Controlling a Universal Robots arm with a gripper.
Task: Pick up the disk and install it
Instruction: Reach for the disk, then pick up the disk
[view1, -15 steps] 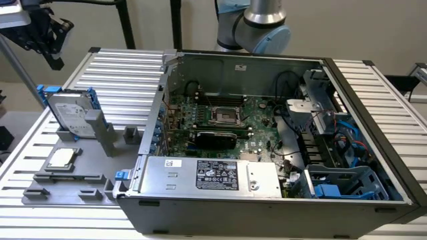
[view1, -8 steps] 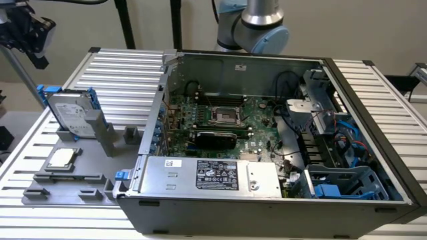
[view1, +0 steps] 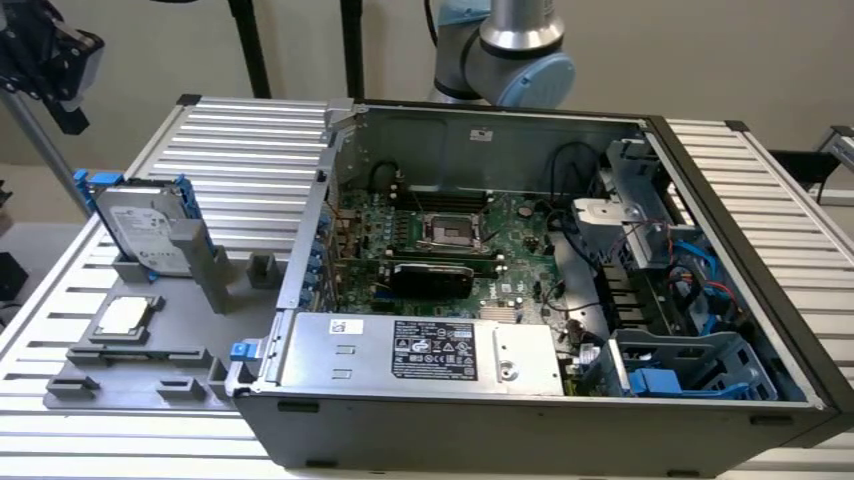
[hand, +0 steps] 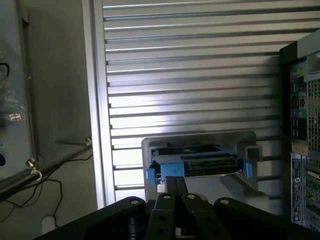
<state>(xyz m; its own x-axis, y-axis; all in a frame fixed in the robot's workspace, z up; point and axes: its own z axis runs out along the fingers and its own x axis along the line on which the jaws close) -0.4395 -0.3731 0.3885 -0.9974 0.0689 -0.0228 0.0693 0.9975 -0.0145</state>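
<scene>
Wrist view: black claw (hand: 175, 181), fingers closed together, holding nothing. Beyond it, the flat silver-grey metal hard disk with blue plastic rails (hand: 197, 164) sits in a grey plastic holder (hand: 200, 136) on the ribbed aluminium surface (hand: 190, 75).

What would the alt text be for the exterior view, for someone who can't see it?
An open computer case lies on a ribbed metal table, its circuit board exposed. At the exterior view's left, the disk with blue rails stands in a grey holder, a square chip flat beside it.
</scene>
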